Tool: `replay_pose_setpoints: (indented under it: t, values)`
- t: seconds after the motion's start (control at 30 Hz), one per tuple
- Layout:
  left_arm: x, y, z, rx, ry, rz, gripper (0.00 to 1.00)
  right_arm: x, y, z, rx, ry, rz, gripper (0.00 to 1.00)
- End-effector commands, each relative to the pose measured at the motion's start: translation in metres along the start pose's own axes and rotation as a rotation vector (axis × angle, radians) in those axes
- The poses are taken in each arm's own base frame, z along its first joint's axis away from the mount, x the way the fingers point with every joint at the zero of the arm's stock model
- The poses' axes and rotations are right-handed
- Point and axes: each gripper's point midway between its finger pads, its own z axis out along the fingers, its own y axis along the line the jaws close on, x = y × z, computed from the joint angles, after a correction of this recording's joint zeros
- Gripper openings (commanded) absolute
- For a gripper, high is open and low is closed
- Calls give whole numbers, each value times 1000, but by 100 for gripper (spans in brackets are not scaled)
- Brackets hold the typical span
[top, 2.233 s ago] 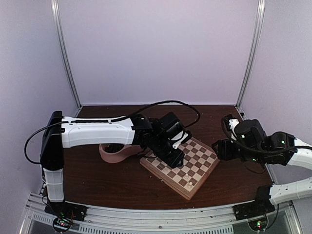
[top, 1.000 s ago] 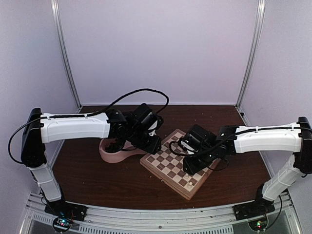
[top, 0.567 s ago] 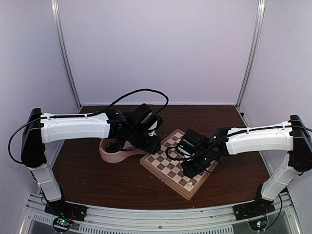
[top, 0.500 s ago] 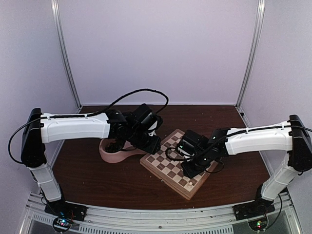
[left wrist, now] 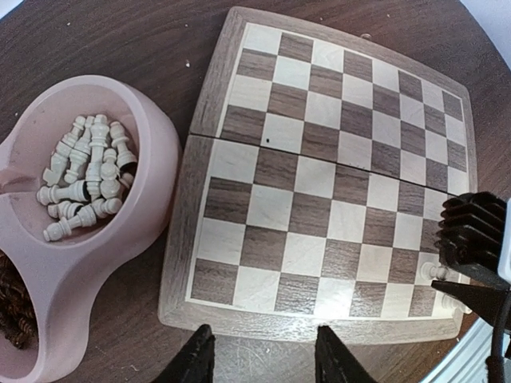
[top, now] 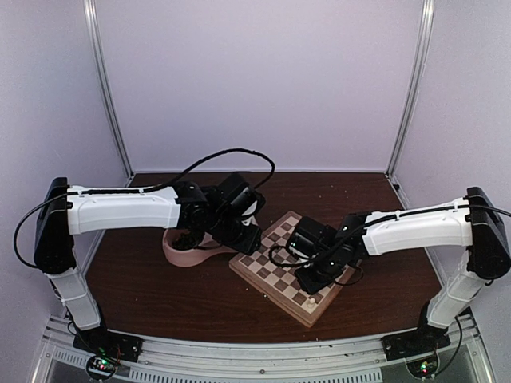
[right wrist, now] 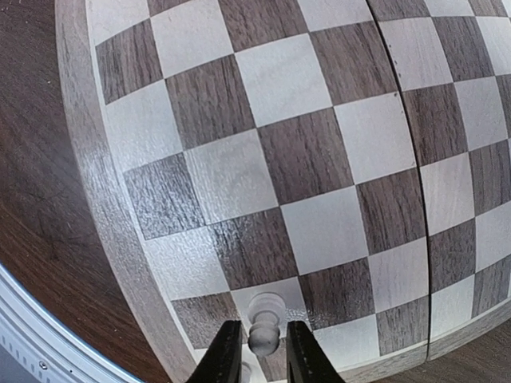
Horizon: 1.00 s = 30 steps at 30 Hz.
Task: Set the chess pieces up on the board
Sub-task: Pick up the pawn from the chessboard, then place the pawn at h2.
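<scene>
The wooden chessboard [top: 271, 275] lies angled on the table. My right gripper [top: 307, 283] is low over its near corner. In the right wrist view my right gripper [right wrist: 264, 331] is closing on a cream pawn [right wrist: 263, 339], which stands upright on a light square of the board [right wrist: 303, 152]. A second cream piece [right wrist: 247, 375] stands just beside it at the corner. My left gripper [left wrist: 263, 363] is open and empty, over the table beside the board's edge [left wrist: 319, 323] and next to the pink dish. Several loose cream pieces [left wrist: 84, 175] lie in one bowl.
The pink double-bowl dish [top: 188, 251] touches the board's left side; its wall [left wrist: 152, 199] is close to my left fingers. Dark brown pieces [left wrist: 12, 303] fill its other bowl. The right gripper's black body [left wrist: 471, 239] stands over the board's near corner in the left wrist view.
My right arm swung in from the right side to the board and moved down toward its near corner. My left gripper pulled back from the board's middle toward the dish.
</scene>
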Motion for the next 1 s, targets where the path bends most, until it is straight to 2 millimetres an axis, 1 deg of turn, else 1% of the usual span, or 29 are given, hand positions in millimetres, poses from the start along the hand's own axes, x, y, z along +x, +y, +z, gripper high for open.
replay_pose_setpoints:
  t: [0.0, 0.13, 0.3, 0.5, 0.6, 0.77, 0.97]
  values:
    - [-10, 3, -13, 2, -51, -18, 44, -8, 3, -3, 17, -22, -21, 19]
    - [-9, 4, -14, 0, -52, -19, 44, -9, 2, -9, 24, -33, -19, 14]
    - [-8, 4, -15, 3, -50, -21, 44, -4, 0, -21, 16, -47, -7, 14]
    - [-7, 2, -13, 15, -50, -26, 44, 6, -6, -34, 6, -62, 21, 14]
    - [-8, 1, -13, 17, -51, -28, 44, 12, -10, -34, 5, -64, 35, 14]
    - [-7, 1, -12, 22, -48, -33, 44, 23, -15, -27, 14, -41, 46, 14]
    - [-8, 1, -14, 23, -52, -33, 44, 31, -12, -18, -8, -14, 51, 14]
